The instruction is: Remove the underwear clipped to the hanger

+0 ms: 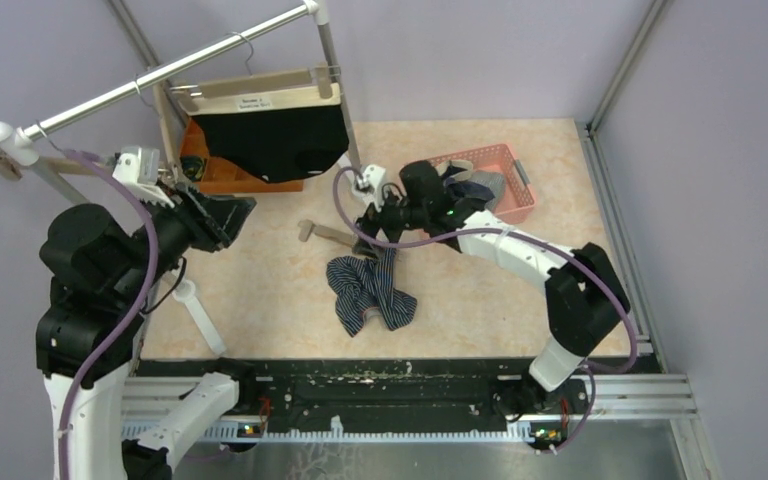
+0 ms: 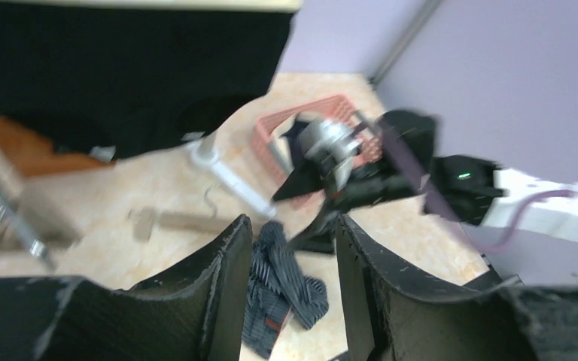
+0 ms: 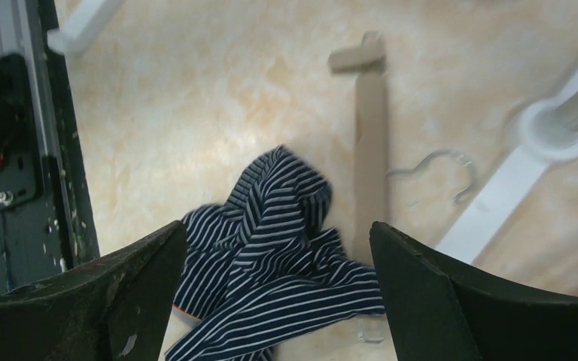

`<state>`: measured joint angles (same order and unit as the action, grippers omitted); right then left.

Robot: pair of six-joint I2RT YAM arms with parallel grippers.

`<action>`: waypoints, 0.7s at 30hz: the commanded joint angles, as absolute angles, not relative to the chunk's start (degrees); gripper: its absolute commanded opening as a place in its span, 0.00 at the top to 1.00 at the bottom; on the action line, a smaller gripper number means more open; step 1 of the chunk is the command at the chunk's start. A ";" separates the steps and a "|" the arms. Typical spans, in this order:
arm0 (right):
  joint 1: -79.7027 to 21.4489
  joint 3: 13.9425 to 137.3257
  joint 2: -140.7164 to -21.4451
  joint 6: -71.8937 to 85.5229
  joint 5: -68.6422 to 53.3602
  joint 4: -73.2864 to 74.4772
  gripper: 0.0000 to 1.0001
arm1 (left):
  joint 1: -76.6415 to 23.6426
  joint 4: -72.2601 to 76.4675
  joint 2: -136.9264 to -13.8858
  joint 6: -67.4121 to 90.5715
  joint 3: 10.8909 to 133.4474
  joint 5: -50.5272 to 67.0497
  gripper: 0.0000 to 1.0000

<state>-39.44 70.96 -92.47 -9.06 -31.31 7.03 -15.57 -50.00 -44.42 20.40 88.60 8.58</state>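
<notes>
One counter (image 1: 480, 310): beige and marble-patterned, walled in lilac; it carries all that follows.
Two arms: the left one rises at the left side, up beside the low end of the rail. The right one reaches from its base at the right toward the middle of the counter.
Rail (image 1: 160, 73): a metal rod slanting from the left edge up to the back, carried on white posts.
Black underwear (image 1: 275, 135): it hangs from the rail at the back, with its beige waistband clipped along a wooden hanger (image 1: 280, 79).
Basket (image 1: 480, 151): pink, on the right part of the counter just behind the right arm's wrist, with dark and grey cloth in it.
Striped underwear (image 1: 370, 290): navy with thin white stripes, lying crumpled in the middle of the counter and held by no clip. The right wrist view has it (image 3: 271, 256) straight below the camera.
Second hanger (image 1: 330, 235): wooden, lying flat on the counter with its wire hook out to one side. In the right wrist view its bar (image 3: 369, 143) runs down to the edge of the striped cloth.
Left pincer (image 1: 240, 210): raised near the lower left edge of the black underwear and apart from it. Its fingers (image 2: 229, 278) stand partway apart with nothing between them.
Right pincer (image 3: 277, 226): it hangs over the striped underwear and the second hanger, with its fingers spread wide and empty.
</notes>
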 commanded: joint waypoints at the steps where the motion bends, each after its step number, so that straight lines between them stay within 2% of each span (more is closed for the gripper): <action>1: -42.76 69.29 -97.19 -11.36 -26.84 11.49 0.10 | -15.12 -33.28 -44.02 14.41 90.05 21.15 0.49; 6: -44.69 68.38 -100.76 -11.52 -24.98 11.54 0.09 | -15.12 -25.82 -48.42 13.29 89.93 20.09 0.45; 12: -46.14 69.50 -104.63 -11.84 -23.65 11.27 0.10 | -15.10 -19.36 -54.86 14.86 90.91 12.64 0.41; 15: -47.89 71.30 -106.99 -13.73 -22.46 13.85 0.20 | -15.12 -16.55 -58.44 16.36 92.43 10.03 0.41; 19: -49.81 72.33 -108.62 -14.84 -22.76 15.88 0.25 | -15.19 -15.44 -61.74 18.12 93.18 5.64 0.42; 20: -50.22 72.66 -109.08 -14.97 -22.84 16.50 0.33 | -15.19 -15.05 -62.03 18.84 92.83 3.97 0.42; 21: -50.68 72.99 -109.57 -15.24 -22.51 17.39 0.46 | -15.13 -13.60 -62.05 19.15 91.70 2.53 0.43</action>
